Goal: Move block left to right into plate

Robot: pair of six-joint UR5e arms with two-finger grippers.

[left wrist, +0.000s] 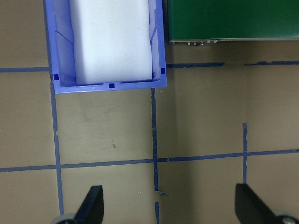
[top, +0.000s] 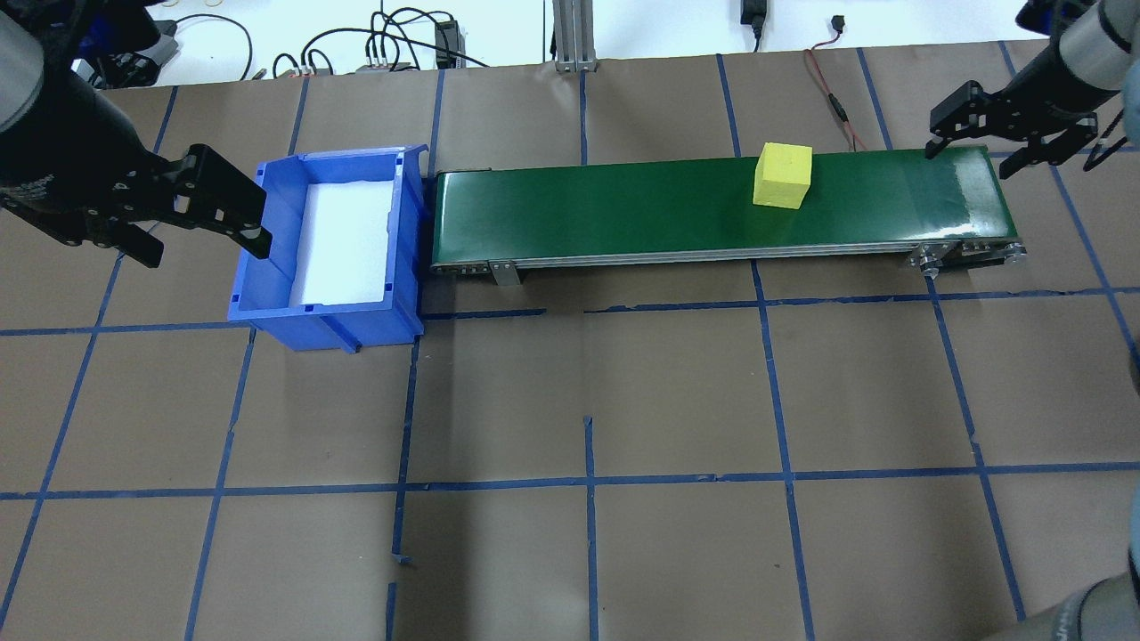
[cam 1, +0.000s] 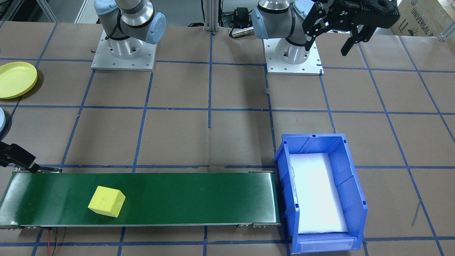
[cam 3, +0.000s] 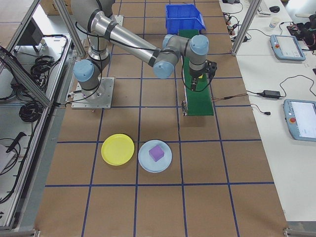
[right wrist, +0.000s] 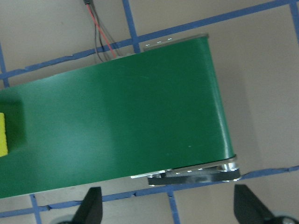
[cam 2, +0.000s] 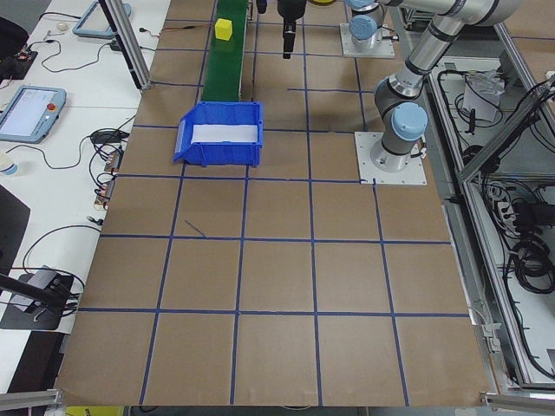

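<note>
Yellow block sat on the green conveyor belt, toward the belt's end on the robot's right, nothing touching it. Right gripper hovered above that same belt end, fingers spread wide and empty; in its wrist view the block showed only at the left edge. Left gripper hung just beside the blue bin, also wide open and holding nothing. The bin stood at the opposite end of the belt, with a white liner inside. Yellow plate lay on the brown papered surface off the robot's right, well apart from the belt, with nothing on it. Just beside it was a pale blue plate carrying 1 purple block.
</note>
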